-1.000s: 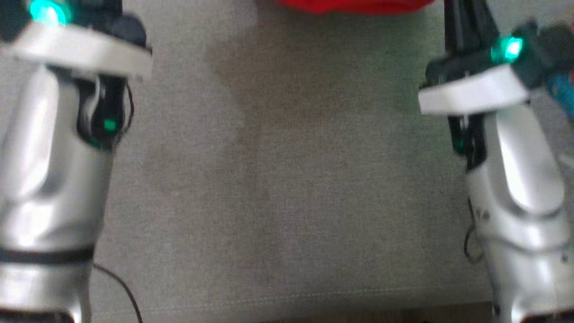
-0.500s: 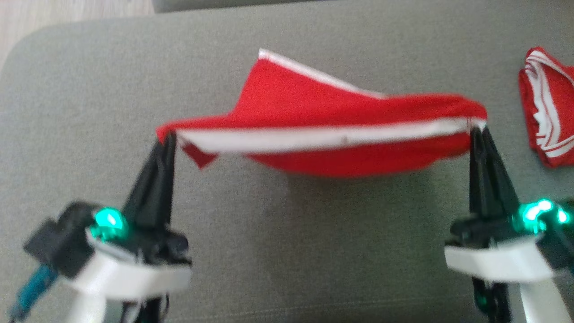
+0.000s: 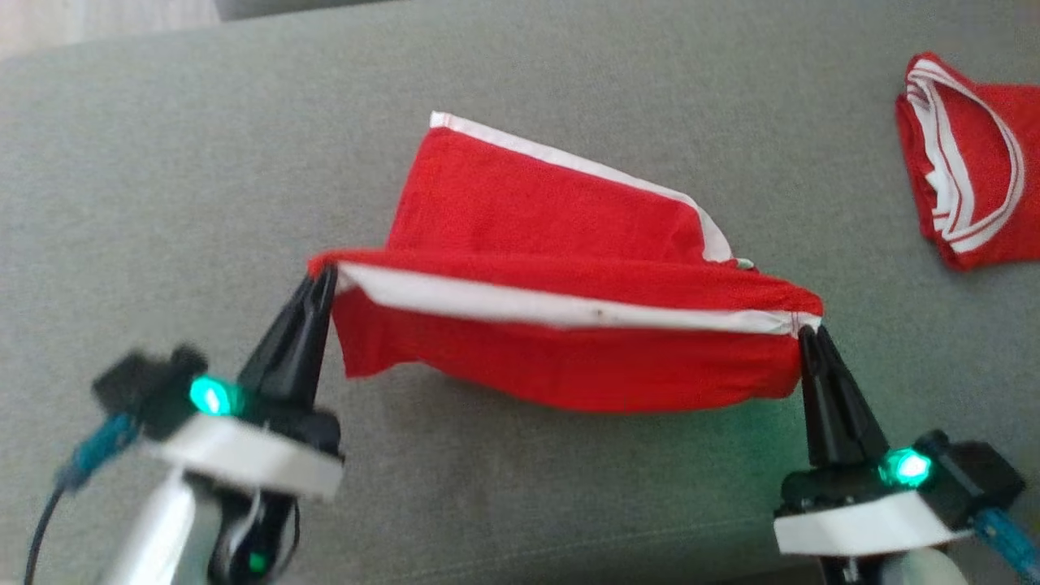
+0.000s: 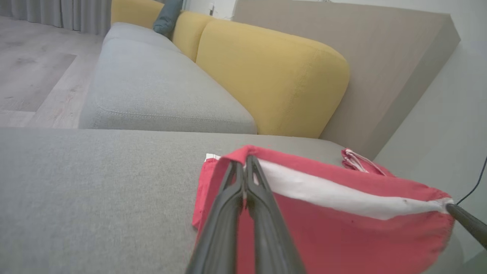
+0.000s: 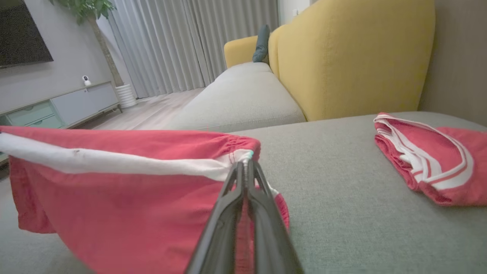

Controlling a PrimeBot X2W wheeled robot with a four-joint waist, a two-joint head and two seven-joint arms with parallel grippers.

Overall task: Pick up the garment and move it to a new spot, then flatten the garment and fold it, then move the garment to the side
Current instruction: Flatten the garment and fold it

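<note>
Garment [image 3: 561, 366], red with a white band, hangs taut above the grey cushion [image 3: 504, 496]. Its banded edge is pinched at either end by the left gripper [image 3: 325, 280] and right gripper [image 3: 806, 335], fingers closed on cloth. Bare cushion lies left and in front; a red bundle [image 3: 967, 162] sits well apart, far right.

The left claw [image 3: 323, 280] pinches one end of a red garment [image 3: 561, 370] and the right claw [image 3: 807, 333] pinches the other end, both closed tight at its white band [image 3: 561, 307]. The cloth hangs stretched between them, and its far part trails back onto the grey cushion [image 3: 203, 162]. Another red and white garment [image 3: 971, 162] lies folded on the cushion at the far right, well apart. A green light [image 3: 210, 396] glows on each wrist.
</note>
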